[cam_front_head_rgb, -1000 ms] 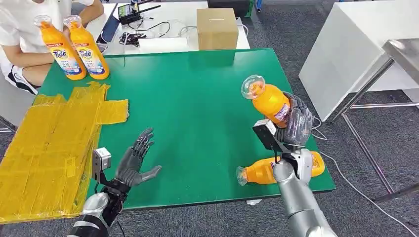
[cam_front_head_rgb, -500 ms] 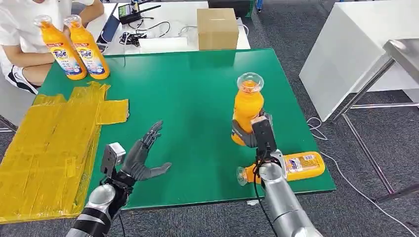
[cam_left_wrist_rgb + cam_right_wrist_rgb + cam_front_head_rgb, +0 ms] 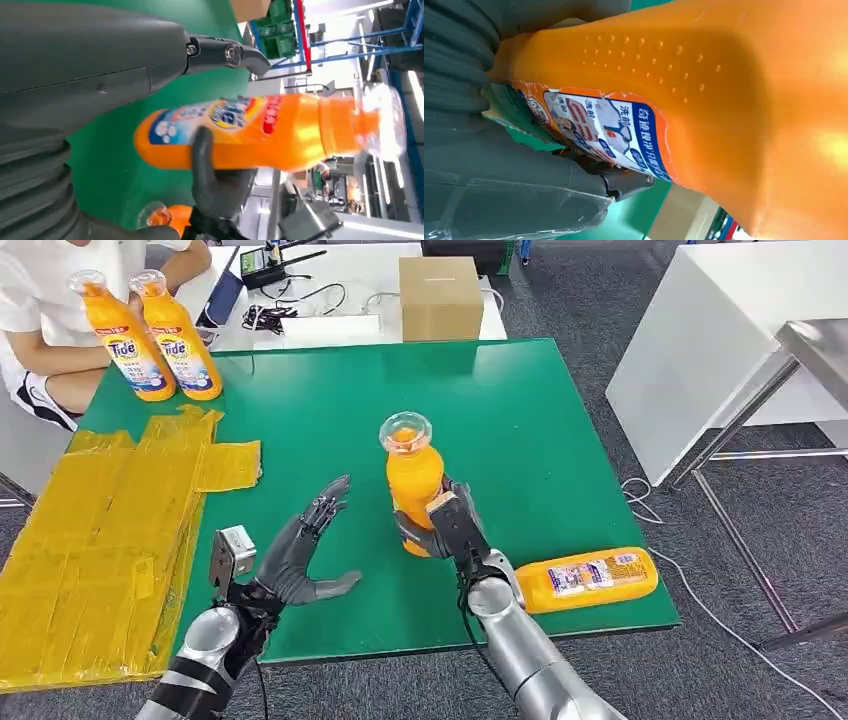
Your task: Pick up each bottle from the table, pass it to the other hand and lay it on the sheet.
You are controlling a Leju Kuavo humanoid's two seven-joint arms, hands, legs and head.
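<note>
right hand (image 3: 440,530) grips the orange bottle (image 3: 413,485) upright above the middle of the green table (image 3: 520,420), cap up. left hand (image 3: 295,560) hovers just beside it, fingers spread wide, holding nothing. another bottle (image 3: 585,578) lies flat at the table's near right edge. the yellow sheet (image 3: 100,530) covers the left side.

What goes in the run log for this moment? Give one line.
phase: handover approach | right hand: holds orange Tide bottle upright | left hand: open, apart from bottle | second bottle: lying on green table | yellow sheet: bare
</note>
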